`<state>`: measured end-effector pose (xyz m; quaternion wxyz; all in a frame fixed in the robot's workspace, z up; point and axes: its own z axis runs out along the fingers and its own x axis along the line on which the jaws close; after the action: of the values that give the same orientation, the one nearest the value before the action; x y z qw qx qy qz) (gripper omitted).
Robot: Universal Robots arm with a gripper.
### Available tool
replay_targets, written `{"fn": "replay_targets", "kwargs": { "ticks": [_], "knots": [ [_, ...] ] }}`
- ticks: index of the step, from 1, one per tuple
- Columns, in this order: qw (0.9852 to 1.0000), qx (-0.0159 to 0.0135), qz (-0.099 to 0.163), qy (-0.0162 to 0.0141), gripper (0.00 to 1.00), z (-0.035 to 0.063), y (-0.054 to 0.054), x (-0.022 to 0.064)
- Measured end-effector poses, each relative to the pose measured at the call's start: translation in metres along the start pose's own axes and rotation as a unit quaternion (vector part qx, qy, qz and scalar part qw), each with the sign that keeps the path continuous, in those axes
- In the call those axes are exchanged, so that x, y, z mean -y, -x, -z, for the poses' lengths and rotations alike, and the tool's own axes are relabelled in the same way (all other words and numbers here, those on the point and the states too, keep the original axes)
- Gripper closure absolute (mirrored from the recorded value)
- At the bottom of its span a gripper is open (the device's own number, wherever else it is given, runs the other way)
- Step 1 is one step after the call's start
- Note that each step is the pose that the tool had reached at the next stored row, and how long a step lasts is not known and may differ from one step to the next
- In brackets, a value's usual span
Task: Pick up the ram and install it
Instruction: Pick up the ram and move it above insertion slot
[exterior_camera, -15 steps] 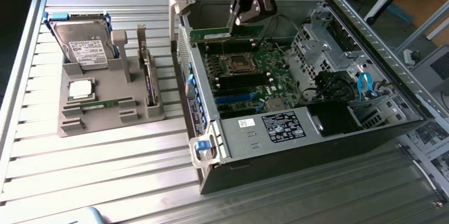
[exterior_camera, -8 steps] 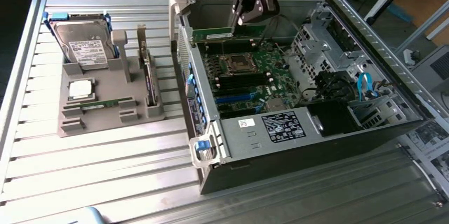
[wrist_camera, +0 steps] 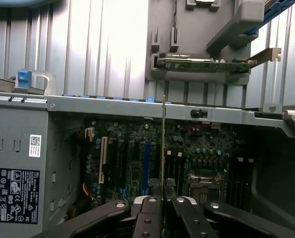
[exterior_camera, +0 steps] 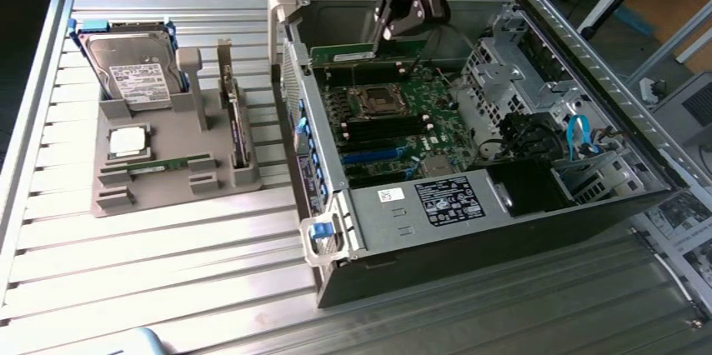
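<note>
my gripper (wrist_camera: 163, 210) is pinched narrow on the ram (wrist_camera: 163, 144), which hangs edge-on over the motherboard (exterior_camera: 436, 122) edge nearest the cpu socket (exterior_camera: 373, 101). judgement: line the stick parallel with the black slots (exterior_camera: 384, 127), match the notch, and press both ends evenly.

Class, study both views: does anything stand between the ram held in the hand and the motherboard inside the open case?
Nothing visible does. The hand grips the ram above the motherboard, and only open space lies between them inside the open case.
</note>
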<state>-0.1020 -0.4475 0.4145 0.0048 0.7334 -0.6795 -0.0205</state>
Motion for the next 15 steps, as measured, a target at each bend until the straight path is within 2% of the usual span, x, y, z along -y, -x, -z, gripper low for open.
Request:
{"fn": "replay_targets", "kwargs": {
  "ticks": [15],
  "knots": [
    [1.0000, 0.0000, 0.000, 0.0000, 0.87, 0.0003, -0.001, 0.0109]
  ]
}}
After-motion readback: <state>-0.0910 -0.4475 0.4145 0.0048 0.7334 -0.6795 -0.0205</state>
